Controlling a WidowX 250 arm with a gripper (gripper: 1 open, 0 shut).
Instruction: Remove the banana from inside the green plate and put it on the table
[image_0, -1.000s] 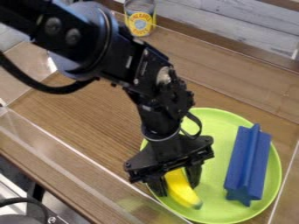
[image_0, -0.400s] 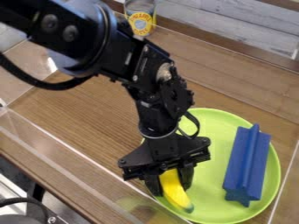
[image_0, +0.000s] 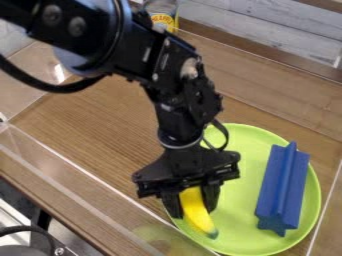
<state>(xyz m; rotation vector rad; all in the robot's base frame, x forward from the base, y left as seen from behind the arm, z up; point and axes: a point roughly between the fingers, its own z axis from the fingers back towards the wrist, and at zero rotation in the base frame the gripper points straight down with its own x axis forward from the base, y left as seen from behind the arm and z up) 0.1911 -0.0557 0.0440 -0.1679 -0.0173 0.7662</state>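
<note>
Your hand (image_0: 195, 197) is pinching the banana (image_0: 201, 215) over the lower left rim of the green plate (image_0: 307, 170); next you need to carry it clear onto bare table (image_0: 94, 130) at left and release.

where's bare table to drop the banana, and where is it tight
Free: the wide table stretch left of the plate, under the arm, up to the clear wall at the front left. Also the strip behind the plate toward the back. Crowded: inside the plate, where the tool grips the banana beside the blue block.
</note>
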